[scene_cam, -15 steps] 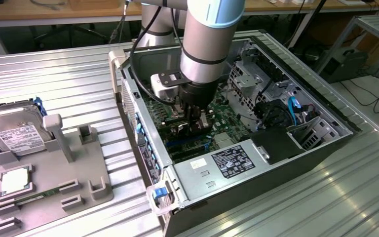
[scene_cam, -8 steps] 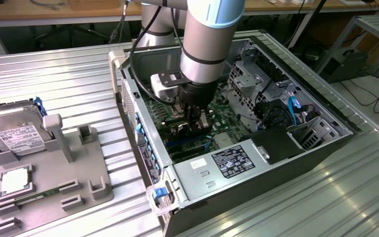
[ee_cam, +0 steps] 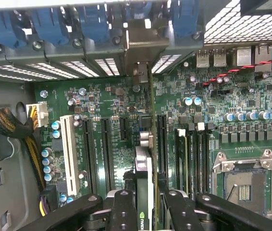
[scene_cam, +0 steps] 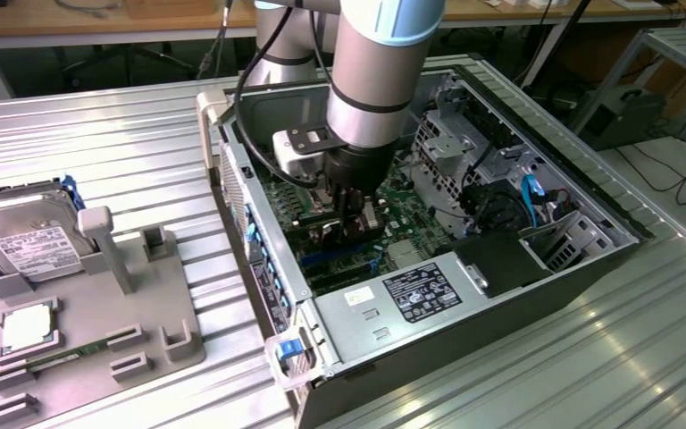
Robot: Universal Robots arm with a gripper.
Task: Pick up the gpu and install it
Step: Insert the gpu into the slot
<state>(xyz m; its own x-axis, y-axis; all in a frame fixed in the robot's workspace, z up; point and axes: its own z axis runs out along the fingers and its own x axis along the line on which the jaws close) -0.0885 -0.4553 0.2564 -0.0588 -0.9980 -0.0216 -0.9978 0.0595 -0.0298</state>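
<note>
The black gripper (ee_cam: pixel 148 207) was pinching the thin, dark, flat gpu (ee_cam: pixel 144 163) edge-on between its fingers, silvery bracket end out ahead, just over the green motherboard (ee_cam: pixel 208 120) slots; looked light, stiff but fragile, so that long bare edge seemed the safest hold.
</note>
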